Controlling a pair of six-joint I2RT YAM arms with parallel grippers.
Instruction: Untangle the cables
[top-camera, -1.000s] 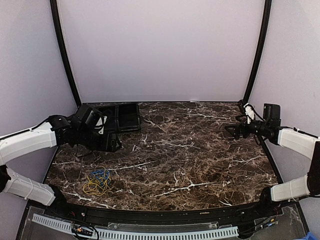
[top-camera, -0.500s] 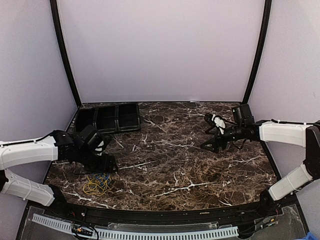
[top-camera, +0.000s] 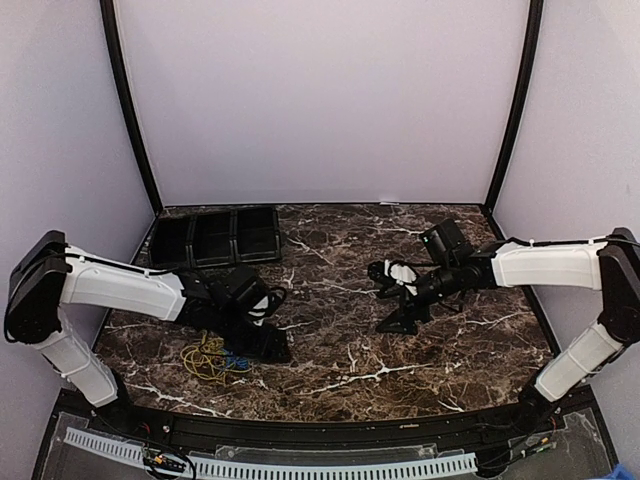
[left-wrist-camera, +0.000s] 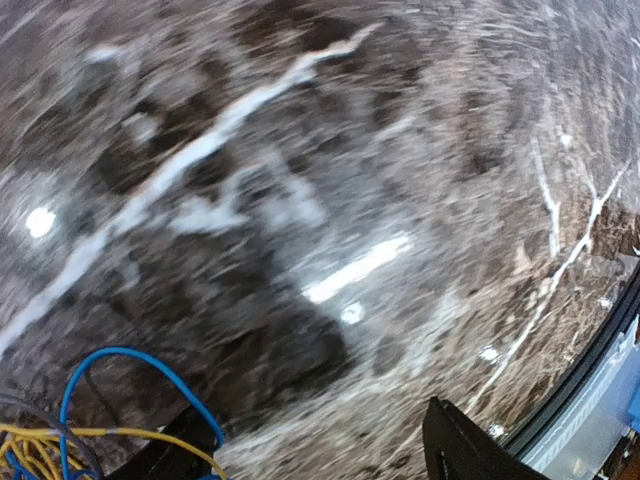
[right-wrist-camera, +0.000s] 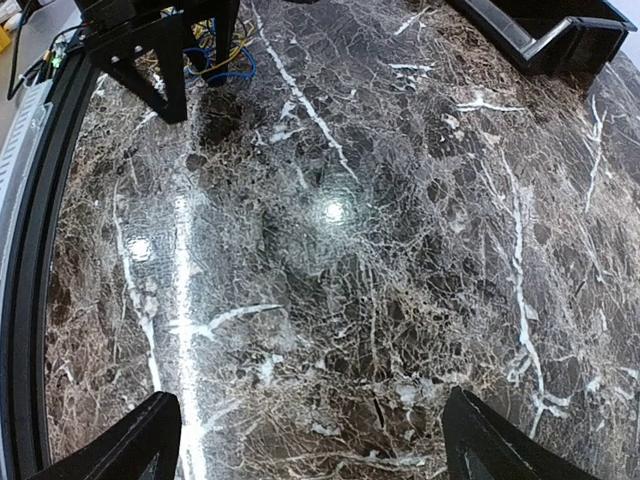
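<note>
The yellow cable (top-camera: 203, 357) and the blue cable (top-camera: 236, 361) lie in one tangled bundle near the table's front left. My left gripper (top-camera: 262, 345) is open and low over the marble, just right of the bundle. In the blurred left wrist view the blue cable (left-wrist-camera: 105, 362) loops over the left finger (left-wrist-camera: 168, 456) and the yellow cable (left-wrist-camera: 55, 443) lies below it; nothing is between the jaws. My right gripper (top-camera: 386, 297) is open and empty over the table's middle right, far from the cables. Its wrist view shows the bundle (right-wrist-camera: 226, 58) at the far end, beside the left gripper (right-wrist-camera: 150, 45).
A black compartment tray (top-camera: 215, 236) sits at the back left and shows in the right wrist view (right-wrist-camera: 560, 35). The black front rail (right-wrist-camera: 25, 260) runs along the table's near edge. Dark marble tabletop (top-camera: 340, 350) lies between the grippers.
The left arm has swung down and right, from near the tray to beside the cable bundle. The right arm has reached leftward from the right edge toward the table's middle. The bundle has shifted slightly right.
</note>
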